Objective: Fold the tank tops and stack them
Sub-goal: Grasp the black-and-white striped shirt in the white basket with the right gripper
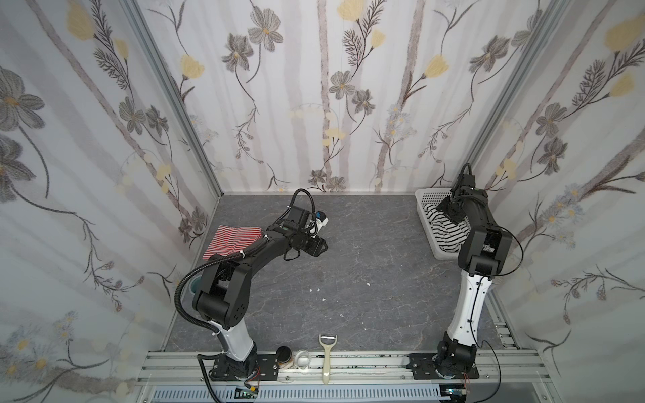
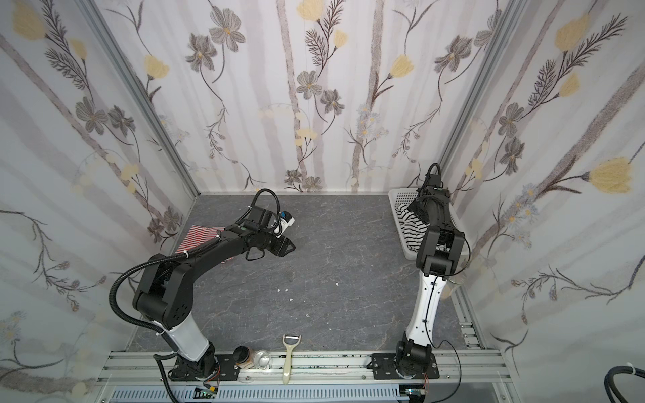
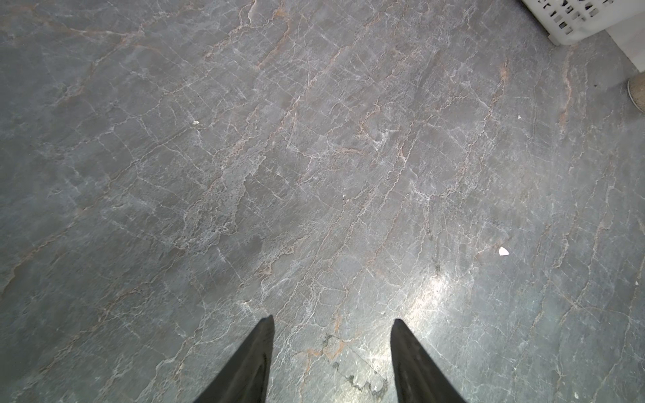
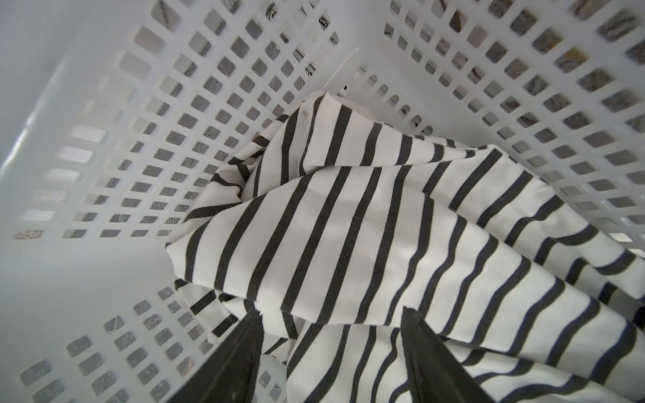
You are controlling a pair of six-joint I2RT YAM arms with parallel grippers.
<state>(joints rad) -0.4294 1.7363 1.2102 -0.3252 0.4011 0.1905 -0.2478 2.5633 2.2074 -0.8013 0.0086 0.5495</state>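
Two tops, well apart, on opposite sides of the table (image 1: 366,279). First the red top (image 1: 232,240): flat by the left edge, up toward the far left corner, near side hidden under the left arm. Far and left borders in plain sight, fairly straight.

Then the striped top (image 4: 349,226): crumpled inside the basket (image 1: 427,195), parked in the far right corner with its long side along the right edge. Cloth bunched toward one end of the basket, folds piled up, bare plastic wall and floor showing beside it.

Down in that basket, the right gripper (image 4: 331,310): jaws spread, a ridge of striped cloth lying between the tips, nothing pinched. Touching the fabric or just above it? Can't tell, honestly.

Over on the other side, the left gripper (image 3: 331,319): hanging above bare tabletop a bit left of the middle, jaws spread as well, only stone pattern between them. Basket corner just peeking into the left wrist view.

Loads of room to move. Whole middle of the table bare, apart from a few white crumbs (image 1: 323,299).

Near edge: peeler (image 1: 327,356), dark jar (image 1: 284,354) and small glass (image 1: 303,358) sitting on the rail (image 1: 377,359) between the two arm bases.
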